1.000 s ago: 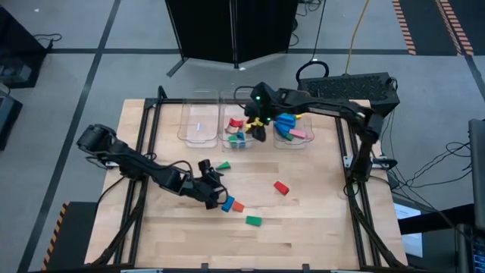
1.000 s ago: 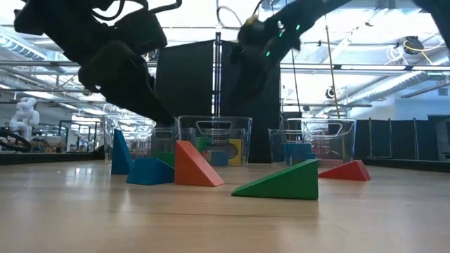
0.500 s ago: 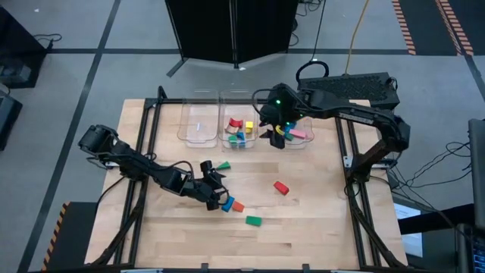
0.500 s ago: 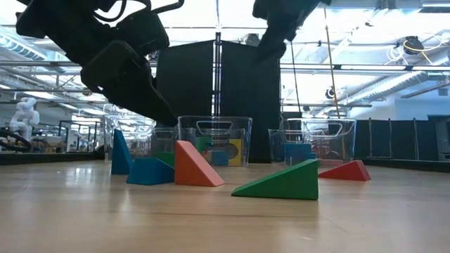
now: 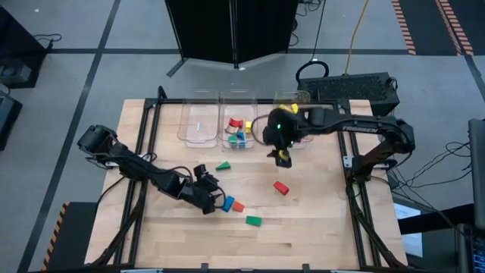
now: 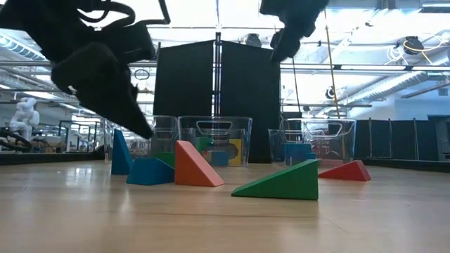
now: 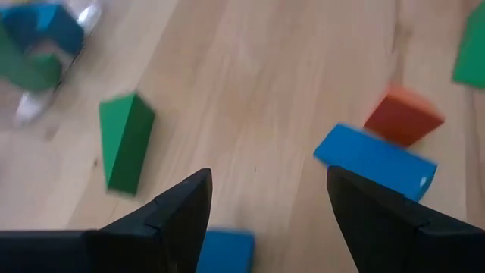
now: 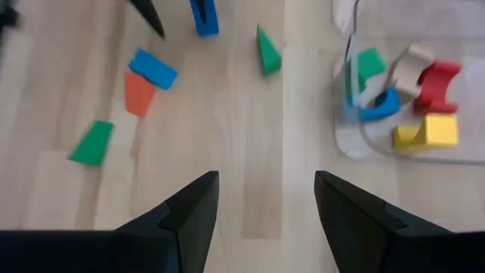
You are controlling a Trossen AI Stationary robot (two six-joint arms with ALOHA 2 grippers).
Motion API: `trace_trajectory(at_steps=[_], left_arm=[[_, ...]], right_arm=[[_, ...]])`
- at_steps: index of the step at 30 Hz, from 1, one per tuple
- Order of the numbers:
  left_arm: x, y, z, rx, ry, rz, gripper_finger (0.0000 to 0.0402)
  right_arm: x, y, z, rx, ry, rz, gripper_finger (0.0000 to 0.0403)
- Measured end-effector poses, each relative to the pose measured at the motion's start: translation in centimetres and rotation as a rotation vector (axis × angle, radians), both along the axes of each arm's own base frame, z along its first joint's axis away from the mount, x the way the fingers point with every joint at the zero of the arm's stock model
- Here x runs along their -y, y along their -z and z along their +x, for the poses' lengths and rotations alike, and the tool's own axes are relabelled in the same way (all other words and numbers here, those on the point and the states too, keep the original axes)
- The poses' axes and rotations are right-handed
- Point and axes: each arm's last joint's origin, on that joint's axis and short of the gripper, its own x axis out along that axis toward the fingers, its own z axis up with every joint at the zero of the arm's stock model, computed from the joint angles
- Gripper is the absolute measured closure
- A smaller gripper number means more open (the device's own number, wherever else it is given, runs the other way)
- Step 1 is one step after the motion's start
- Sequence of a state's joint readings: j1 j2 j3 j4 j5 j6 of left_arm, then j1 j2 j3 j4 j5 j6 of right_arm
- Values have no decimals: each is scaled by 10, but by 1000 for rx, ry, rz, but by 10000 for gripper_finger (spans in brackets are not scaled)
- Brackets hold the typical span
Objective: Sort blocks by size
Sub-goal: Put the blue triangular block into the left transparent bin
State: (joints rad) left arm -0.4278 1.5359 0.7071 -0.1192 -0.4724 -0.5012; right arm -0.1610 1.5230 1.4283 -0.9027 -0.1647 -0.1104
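While the left tool (image 5: 203,182) hangs low over the wooden tabletop (image 5: 318,220), its two dark fingers (image 7: 178,208) stand spread with nothing between them. Just ahead of it lie a blue block (image 7: 375,161) and an orange-red block (image 7: 402,115) touching each other. A green wedge (image 7: 123,139) lies off to one side of it, and another blue block (image 7: 219,249) sits close under its fingers.

The right tool (image 5: 282,157) is raised over the tabletop, just in front of the three clear bins (image 5: 198,130). Its fingers (image 8: 189,220) are also spread and empty. The middle bin holds several blocks: a red arch (image 8: 437,85), a yellow piece (image 8: 426,133), a blue one and a green one. A red block (image 5: 281,186) lies on the tabletop near this tool, between it and the front edge. A green block (image 5: 253,221) lies farther on, apart from both tools.
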Motion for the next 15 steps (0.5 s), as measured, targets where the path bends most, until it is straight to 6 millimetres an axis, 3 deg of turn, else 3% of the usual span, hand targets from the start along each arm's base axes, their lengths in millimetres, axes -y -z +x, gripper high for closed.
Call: trace_trajectory(at_steps=[8, 15], left_arm=[[9, -2, -10, -110, -11, 27, 139], [4, -1, -13, -123, -56, 137, 139]], right_arm=[[-26, 52, 5, -19, 21, -5, 198], [-46, 93, 5, 51, 6, 32, 198]])
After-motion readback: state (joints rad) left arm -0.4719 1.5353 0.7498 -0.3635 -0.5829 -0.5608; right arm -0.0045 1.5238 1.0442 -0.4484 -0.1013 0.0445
